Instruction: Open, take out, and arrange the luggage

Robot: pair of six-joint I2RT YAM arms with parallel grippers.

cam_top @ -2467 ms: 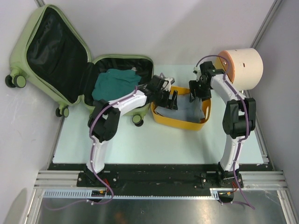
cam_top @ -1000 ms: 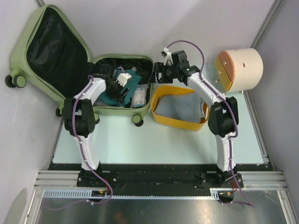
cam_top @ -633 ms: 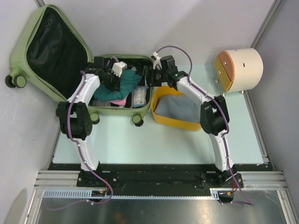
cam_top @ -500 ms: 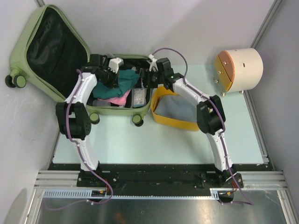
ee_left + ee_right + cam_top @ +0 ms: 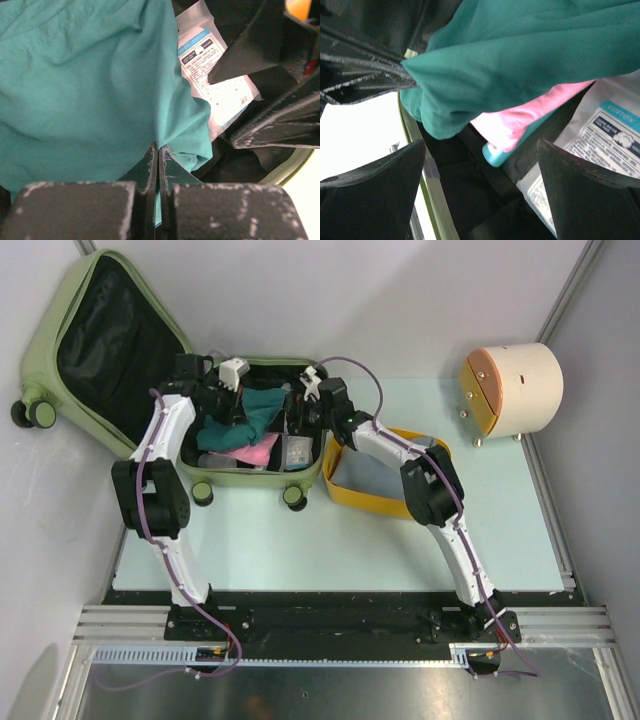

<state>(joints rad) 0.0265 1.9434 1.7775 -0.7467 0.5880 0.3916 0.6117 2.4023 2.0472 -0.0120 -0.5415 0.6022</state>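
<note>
Luggage [image 5: 110, 350] open, lid back. Left gripper [image 5: 158, 152] inside its base, jaws pinched on teal garment [image 5: 85, 85]. Right gripper [image 5: 480, 150] over same base, jaws wide, above pink cloth [image 5: 530, 120].

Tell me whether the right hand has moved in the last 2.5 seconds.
Yes. The right hand went left, from the right end of the yellow basket to over the open suitcase.

We see the left arm [image 5: 165, 435] and right arm [image 5: 385, 445] built of white shells with bulky black joints [image 5: 150, 502], each trailed by a thin purple cable [image 5: 213, 618]. A white block [image 5: 232, 371] caps each wrist. The left hand [image 5: 158, 150] has black fingers [image 5: 147, 167] scuffed pale along the edges; the right hand [image 5: 480, 145] has broad, matte black wedges instead.
</note>
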